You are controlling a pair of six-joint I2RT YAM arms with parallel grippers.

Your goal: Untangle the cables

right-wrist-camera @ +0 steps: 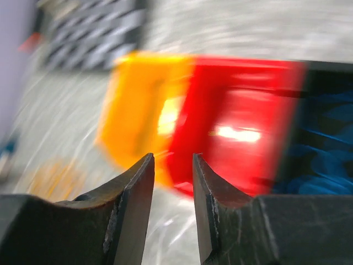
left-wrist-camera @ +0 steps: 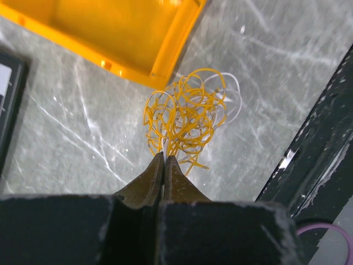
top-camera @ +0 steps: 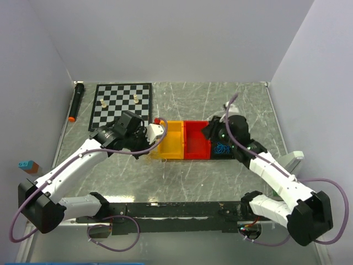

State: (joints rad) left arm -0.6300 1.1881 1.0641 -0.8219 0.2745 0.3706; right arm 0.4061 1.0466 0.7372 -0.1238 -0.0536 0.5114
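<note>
Dark fingertips (left-wrist-camera: 157, 176) of the left gripper (left-wrist-camera: 164, 160) fill the bottom of its wrist view. They are pressed together, pinching the near end of the yellow and white cables (left-wrist-camera: 187, 113). That bunch hangs above the bare desk (top-camera: 187, 182) just off the corner of the yellow bin (left-wrist-camera: 110, 27). It hangs between the bin's edge and the black rail (left-wrist-camera: 325, 138) along the near side, with open grey surface to its left.

The right gripper (right-wrist-camera: 174, 165) hangs spread, nothing between its fingers, near the front edges of the red bin (right-wrist-camera: 237, 127) and the black bin (right-wrist-camera: 325, 74); its view is blurred. Blue cables (top-camera: 222, 148) lie inside the black bin.

The three bins sit edge to edge mid-desk. Behind them the desk is bare to the back wall, apart from a chessboard (top-camera: 121, 105) and a black cylinder with an orange end at the rear left.
</note>
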